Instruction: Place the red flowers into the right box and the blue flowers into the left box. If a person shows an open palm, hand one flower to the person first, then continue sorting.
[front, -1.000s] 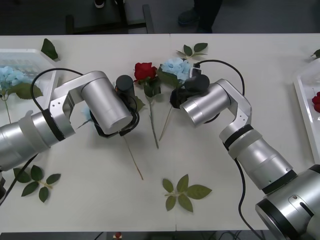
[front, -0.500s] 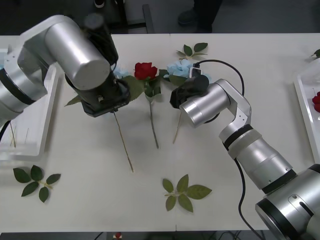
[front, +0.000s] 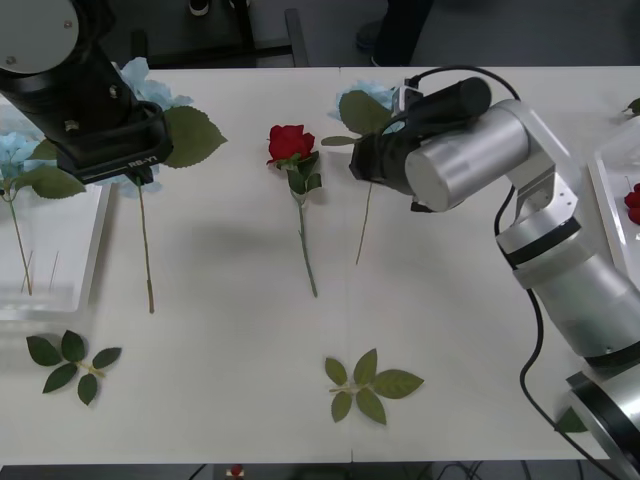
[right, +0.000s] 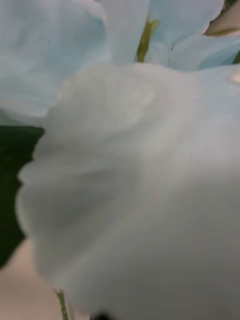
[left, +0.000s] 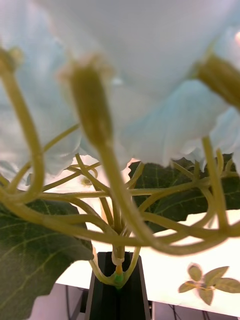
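White tabletop (front: 450, 330) stretched beneath both arms, with dark floor beyond its far edge. The left gripper (left: 116, 280) was held raised near the shallow white plastic tray with a raised rim, the left box (front: 60, 300), its black fingers (left: 102, 295) pressed together on the thin green stem of a fluffy pale-blue artificial hydrangea (front: 150, 85); the many-petalled head and large veined leaves spread just above the jaws and the stem hung below them. One more pale-blue hydrangea (front: 20, 155) already lay in that box.

The right gripper (front: 365, 165) was buried in the head of a second pale-blue hydrangea (front: 375, 100), petals pressed against its camera (right: 125, 175); whether those jaws were apart or together could not be told. A small deep-red artificial rose (front: 290, 142) on a long thin stem lay on the table between the two grippers, well apart from either. Another red rose (front: 632, 203) was seen in the shallow white right box (front: 605, 200).

The carried stem was judged slender and smooth, so it could swivel or slip between the jaws, leaving the bloom hanging over the rim. The soft fabric petals around the right jaws would give no firm hold, so the flower could be dropped.
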